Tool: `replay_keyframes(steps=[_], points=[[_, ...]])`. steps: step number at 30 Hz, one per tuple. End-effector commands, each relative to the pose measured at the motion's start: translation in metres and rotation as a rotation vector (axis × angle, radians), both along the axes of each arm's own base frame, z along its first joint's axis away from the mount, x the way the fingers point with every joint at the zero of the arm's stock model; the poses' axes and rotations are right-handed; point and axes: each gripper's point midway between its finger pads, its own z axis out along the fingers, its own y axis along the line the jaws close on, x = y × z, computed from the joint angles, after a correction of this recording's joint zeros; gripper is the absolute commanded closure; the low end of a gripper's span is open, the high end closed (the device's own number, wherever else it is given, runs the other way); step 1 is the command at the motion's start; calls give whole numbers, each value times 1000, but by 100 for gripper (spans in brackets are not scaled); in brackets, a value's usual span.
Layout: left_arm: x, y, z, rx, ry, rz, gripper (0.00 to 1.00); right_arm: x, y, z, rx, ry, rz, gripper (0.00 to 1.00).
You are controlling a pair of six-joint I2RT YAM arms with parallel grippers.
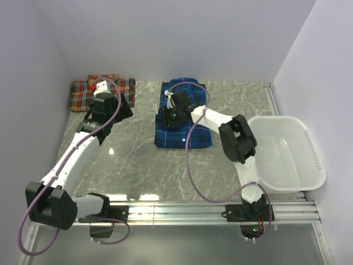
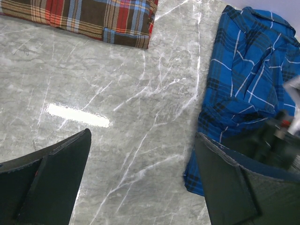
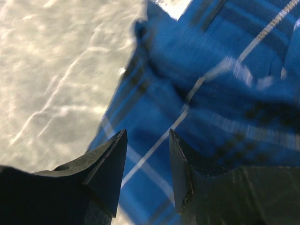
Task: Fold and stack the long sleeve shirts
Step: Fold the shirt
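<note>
Where the top view looks down, the grey marbled bench point(image 1: 143, 160) is boxed in by pale walls point(image 1: 182, 38) on three sides. Count: two shirts, one white basket point(image 1: 316, 160), two arms. The red-orange plaid shirt point(image 1: 83, 98) lies folded at the far left. The blue plaid shirt point(image 1: 182, 135) lies in a rough rectangle at far centre, well apart from it. The basket sits at the right edge.

Left wrist view: left fingers point(image 2: 51, 178) wide apart, holding nothing, above bare bench. Red-orange plaid shirt point(image 2: 93, 18) at the top, blue plaid shirt point(image 2: 253, 70) at the right.

Right wrist view, blurred: right fingers point(image 3: 105, 173) partly apart, nothing clamped between them. The tips are close over the blue plaid shirt point(image 3: 225, 93) near its edge; contact cannot be told.
</note>
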Motion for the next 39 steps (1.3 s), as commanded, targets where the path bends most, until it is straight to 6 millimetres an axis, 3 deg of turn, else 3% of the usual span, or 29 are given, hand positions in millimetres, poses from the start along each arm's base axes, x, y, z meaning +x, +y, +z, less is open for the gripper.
replay_keyframes(steps=[1, 8, 13, 17, 20, 22, 23, 24, 26, 29, 32, 34, 39], points=[[4, 0, 7, -14, -20, 8, 3, 40, 6, 24, 35, -96, -13, 52], [6, -6, 3, -32, -12, -19, 4, 114, -18, 33, 54, -178, -155, 51], [7, -15, 0, -52, 2, -64, 3, 145, -36, 82, 119, -251, -222, 49], [6, -25, -4, -76, 21, -114, 4, 130, -48, 126, 211, -270, -247, 48], [7, -42, -4, -124, 17, -190, 5, 84, -65, 144, 294, -228, -253, 48], [8, -52, -5, -183, 16, -209, 7, 68, -74, 149, 324, -225, -265, 47], [6, -66, -4, -230, 19, -272, 9, 56, -81, 132, 307, -185, -281, 47], [10, -73, -7, -272, 29, -282, 10, 47, -87, 145, 314, -204, -283, 47], [11, -89, -11, -337, 62, -328, 10, 32, -98, 131, 267, -177, -302, 47], [18, -108, -38, -409, 161, -334, 10, 16, -114, 106, 203, -132, -353, 47], [23, -126, -76, -450, 261, -337, 11, 5, -124, 86, 183, -111, -382, 47], [25, -138, -88, -477, 296, -345, 12, 3, -123, 76, 191, -90, -381, 47], [26, -156, -139, -488, 416, -327, 16, -7, -128, 29, 164, 5, -423, 48]])
